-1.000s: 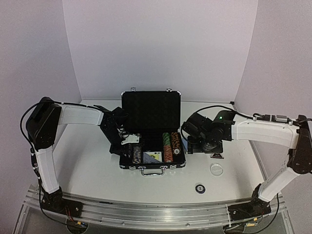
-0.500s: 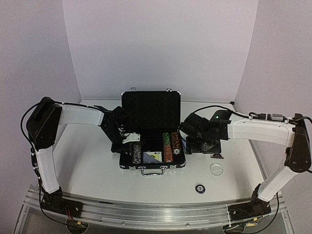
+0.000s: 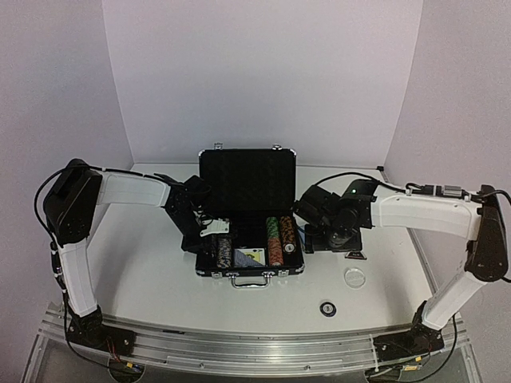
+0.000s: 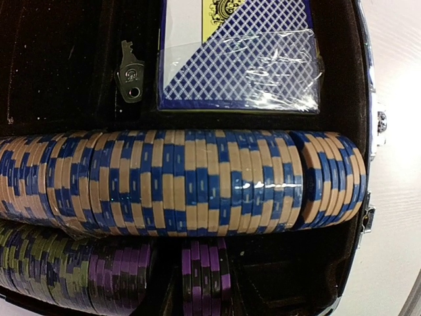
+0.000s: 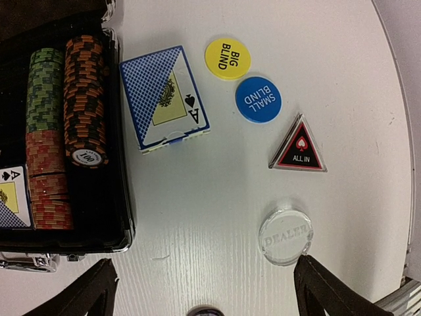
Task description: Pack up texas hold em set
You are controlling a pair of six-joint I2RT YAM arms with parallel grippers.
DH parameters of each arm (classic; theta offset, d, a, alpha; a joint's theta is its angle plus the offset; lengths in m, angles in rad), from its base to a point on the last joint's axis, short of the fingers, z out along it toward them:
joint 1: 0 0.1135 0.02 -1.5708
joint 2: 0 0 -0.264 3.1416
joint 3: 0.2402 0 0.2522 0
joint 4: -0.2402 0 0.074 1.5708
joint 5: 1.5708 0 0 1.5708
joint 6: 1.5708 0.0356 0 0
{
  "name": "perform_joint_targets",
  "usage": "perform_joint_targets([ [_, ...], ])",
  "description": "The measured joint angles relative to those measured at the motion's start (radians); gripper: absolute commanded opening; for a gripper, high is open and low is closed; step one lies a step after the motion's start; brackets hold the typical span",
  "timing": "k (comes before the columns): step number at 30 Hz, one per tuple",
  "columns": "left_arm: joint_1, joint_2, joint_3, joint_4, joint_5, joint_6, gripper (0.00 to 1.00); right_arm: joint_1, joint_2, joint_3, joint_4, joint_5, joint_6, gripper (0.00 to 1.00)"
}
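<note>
The right jaws hang spread wide, empty, just right of the black briefcase with silver edges. A blue-backed card deck (image 5: 164, 99), yellow disc (image 5: 227, 58), blue disc (image 5: 258, 99), dark triangular button (image 5: 298, 146) and clear disc (image 5: 285, 236) lie outside the briefcase on the bench (image 5: 217, 197), so I judge my next pickups are there. The left jaws sit over blue-and-tan striped chips (image 4: 177, 181) inside it; they are slightly open.

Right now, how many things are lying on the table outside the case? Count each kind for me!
Card deck: 1
Round discs: 3, the yellow disc, the blue disc and the clear disc
Triangle button: 1
Loose chip: 1
Total: 6
</note>
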Motion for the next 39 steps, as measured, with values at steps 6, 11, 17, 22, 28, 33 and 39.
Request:
perform_joint_targets([
  [6, 0.000, 0.000, 0.000, -0.001, 0.000, 0.000, 0.22, 0.000, 0.022, 0.015, -0.006, -0.006, -0.001, 0.90],
  [11, 0.000, 0.000, 0.000, -0.001, -0.002, 0.000, 0.21, 0.000, 0.037, 0.030, -0.012, -0.010, -0.007, 0.90],
  [17, 0.000, 0.000, 0.020, -0.022, -0.007, 0.000, 0.22, 0.000, 0.049, 0.049, -0.014, -0.017, -0.016, 0.90],
  [22, 0.000, 0.000, 0.041, -0.046, -0.008, -0.001, 0.23, 0.000, 0.056, 0.050, -0.015, -0.020, -0.020, 0.90],
  [28, 0.000, 0.000, 0.062, -0.075, -0.017, -0.001, 0.24, 0.000, 0.058, 0.052, -0.017, -0.028, -0.026, 0.90],
  [33, 0.000, 0.000, 0.066, -0.083, -0.026, -0.001, 0.24, 0.000, 0.062, 0.056, -0.018, -0.031, -0.030, 0.90],
  [39, -0.003, -0.003, 0.068, -0.088, -0.046, -0.002, 0.24, 0.000, 0.066, 0.063, -0.018, -0.033, -0.034, 0.90],
])
